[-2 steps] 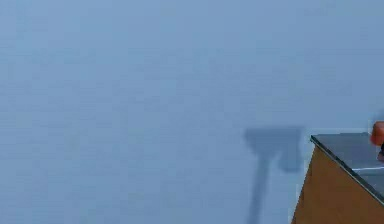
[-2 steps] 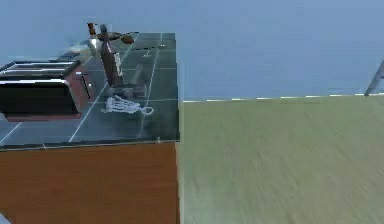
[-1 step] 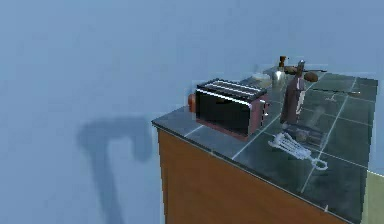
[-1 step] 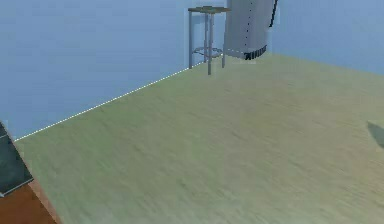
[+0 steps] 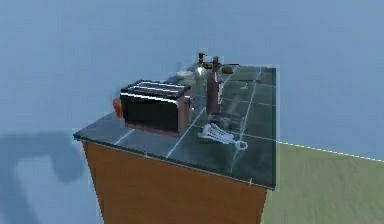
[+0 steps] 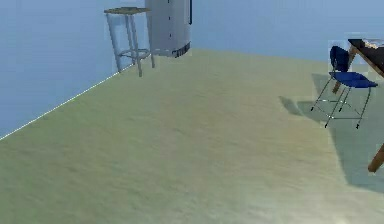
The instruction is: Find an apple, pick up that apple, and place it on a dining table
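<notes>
Forward view: a red toaster sits on a dark counter; how the jaws stand, I cannot tell.

Forward view sits close on a counter, looking down over its near corner, with a toaster by the left edge. Arm side view gazes out across open green floor to a far stool and a blue chair. Shared ground: that floor, at the forward view's lower right.
</notes>
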